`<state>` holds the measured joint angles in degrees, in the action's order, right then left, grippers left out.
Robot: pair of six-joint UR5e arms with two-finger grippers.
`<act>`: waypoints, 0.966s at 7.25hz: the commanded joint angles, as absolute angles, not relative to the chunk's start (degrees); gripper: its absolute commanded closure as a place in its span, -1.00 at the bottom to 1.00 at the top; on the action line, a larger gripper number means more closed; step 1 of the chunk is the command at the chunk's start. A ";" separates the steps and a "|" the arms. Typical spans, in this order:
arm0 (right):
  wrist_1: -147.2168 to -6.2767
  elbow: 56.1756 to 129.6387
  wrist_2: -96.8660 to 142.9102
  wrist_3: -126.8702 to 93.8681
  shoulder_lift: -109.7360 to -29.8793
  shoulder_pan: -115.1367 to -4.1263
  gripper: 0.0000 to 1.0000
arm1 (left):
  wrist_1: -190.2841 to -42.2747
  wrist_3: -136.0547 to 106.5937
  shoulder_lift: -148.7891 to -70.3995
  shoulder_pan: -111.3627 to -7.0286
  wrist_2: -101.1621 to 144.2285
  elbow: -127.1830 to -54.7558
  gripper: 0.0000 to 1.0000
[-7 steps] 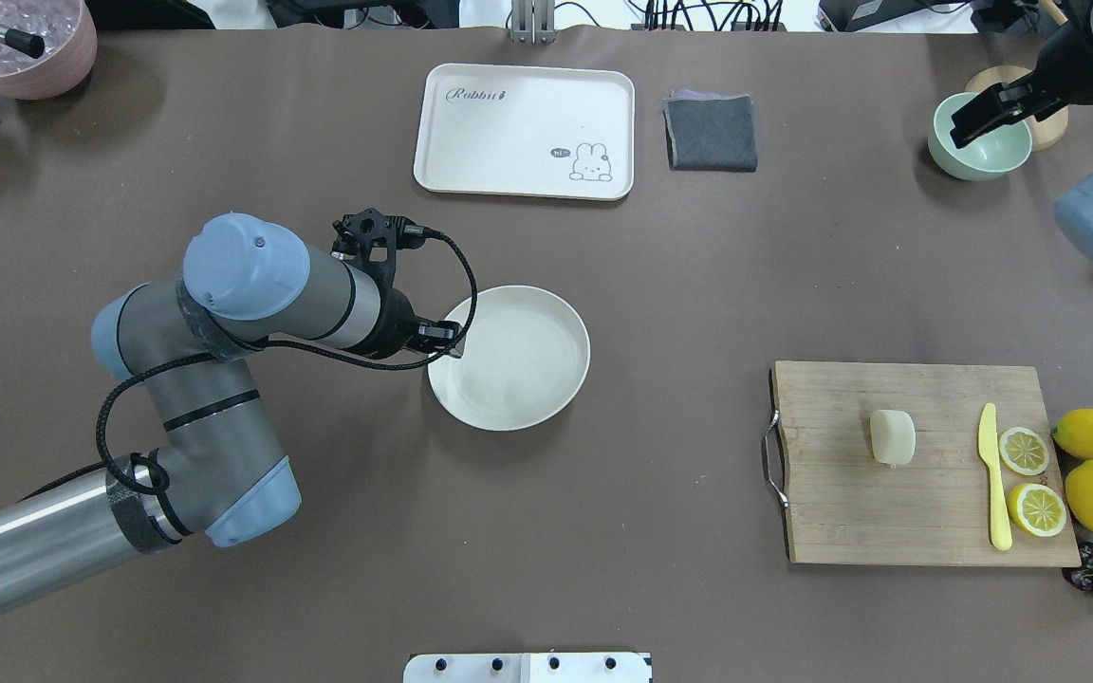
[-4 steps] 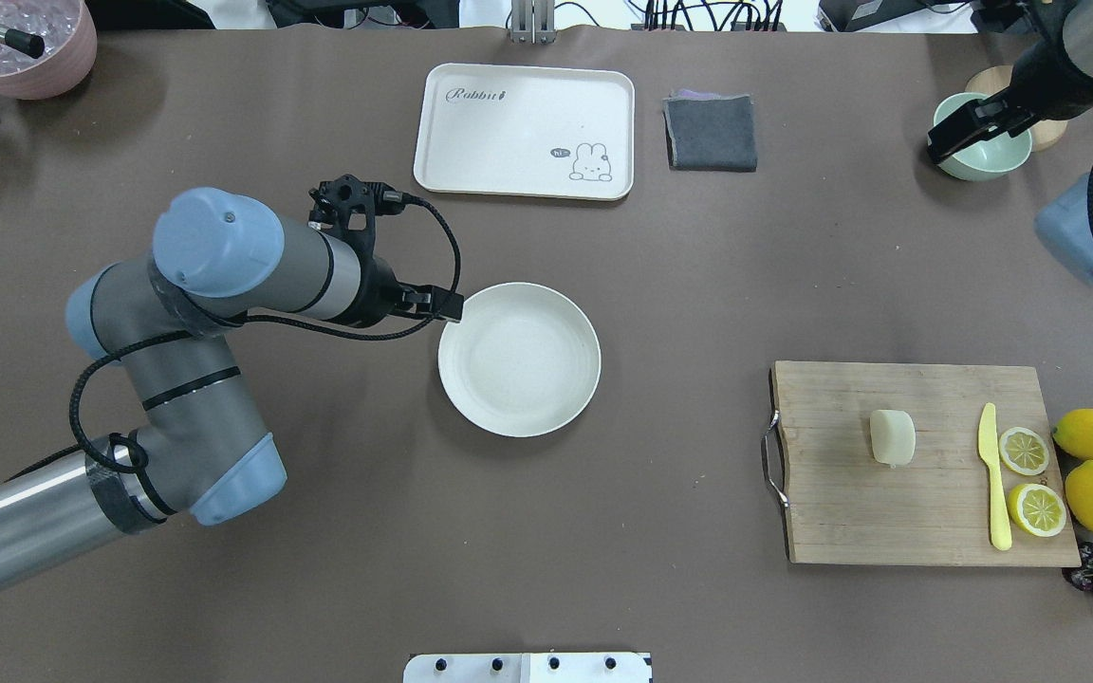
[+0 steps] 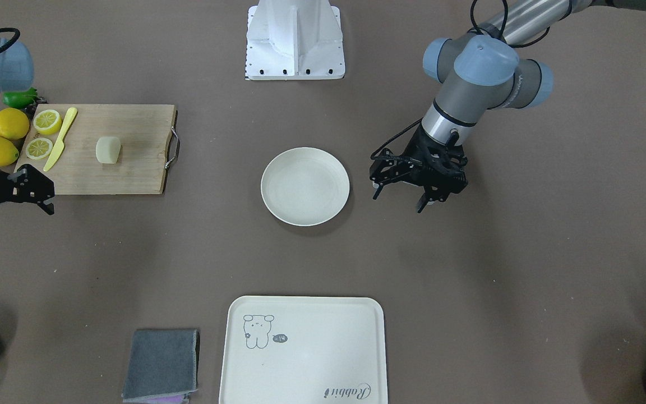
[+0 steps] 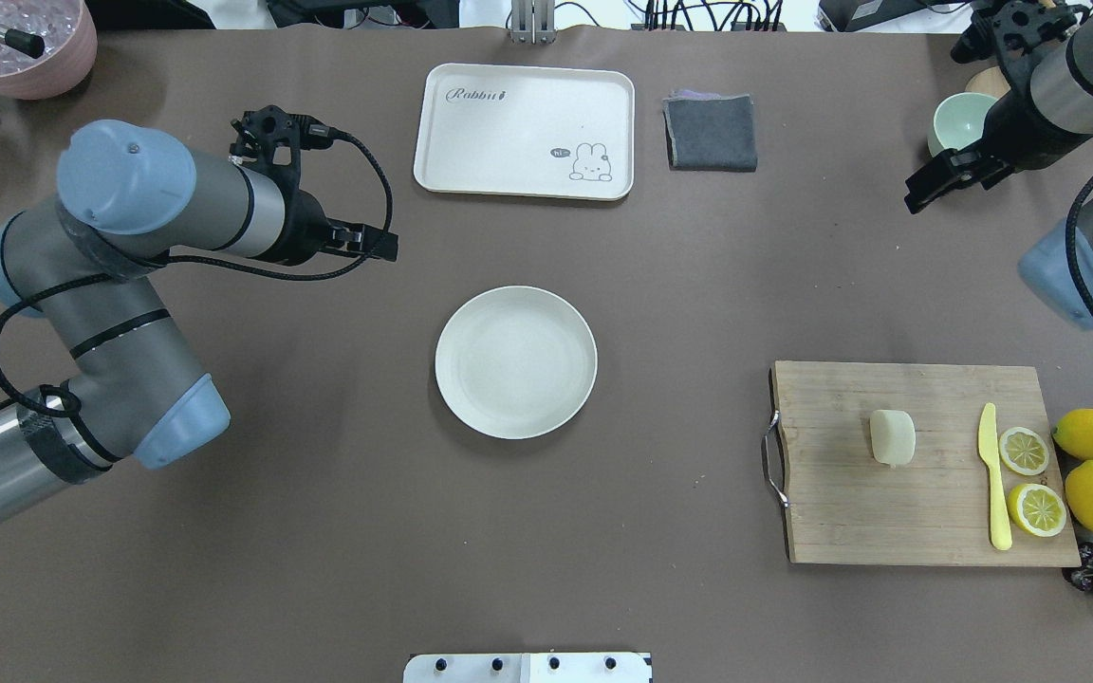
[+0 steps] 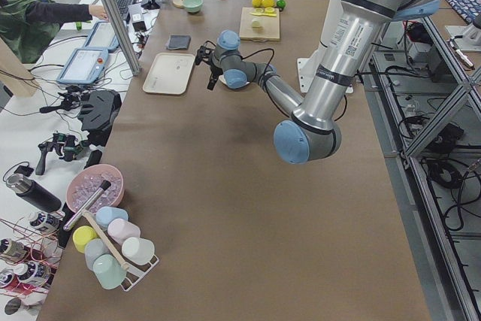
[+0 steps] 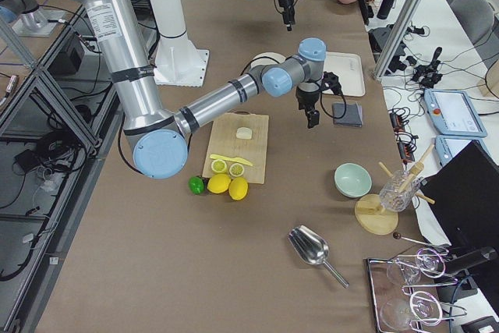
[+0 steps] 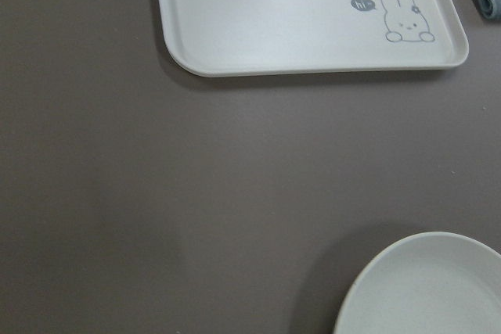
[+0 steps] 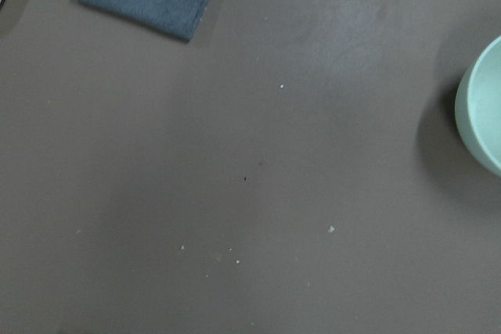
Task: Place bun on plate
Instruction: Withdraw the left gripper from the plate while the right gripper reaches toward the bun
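Facing the robot from the front, finds the bun (image 3: pixel 108 150) lying on the wooden cutting board (image 3: pixel 132 171), well apart from the plate (image 3: pixel 266 186) at mid-table; catches the left gripper (image 3: pixel 397 201) just beside the plate, jaws spread, gripping nothing, and the right gripper (image 3: pixel 19 216) near the board's corner, jaws likewise spread. From overhead, puts the bun beside the yellow knife (image 4: pixel 991 474) and lemon halves (image 4: pixel 1024 451). From the left wrist, shows only plate rim, rabbit tray (image 7: pixel 297 13) and a corner of the grey cloth
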<state>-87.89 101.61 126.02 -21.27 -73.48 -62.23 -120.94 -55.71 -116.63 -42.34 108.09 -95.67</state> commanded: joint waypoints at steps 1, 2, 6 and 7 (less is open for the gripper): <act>-87.80 102.74 127.09 -21.53 -77.59 -59.78 -1.00 | -120.59 -53.36 -116.37 -44.55 108.02 -95.54 -0.96; -87.80 103.44 127.26 -21.53 -79.35 -58.55 -1.00 | -120.59 -53.35 -116.37 -44.82 107.76 -95.54 -0.96; -87.80 104.77 129.20 -21.62 -83.14 -56.17 -1.00 | -120.85 -53.35 -114.08 -44.91 107.32 -97.72 -0.96; -87.80 104.77 129.20 -21.53 -84.01 -55.03 -1.00 | -120.85 -53.35 -113.04 -44.83 107.23 -98.52 -0.96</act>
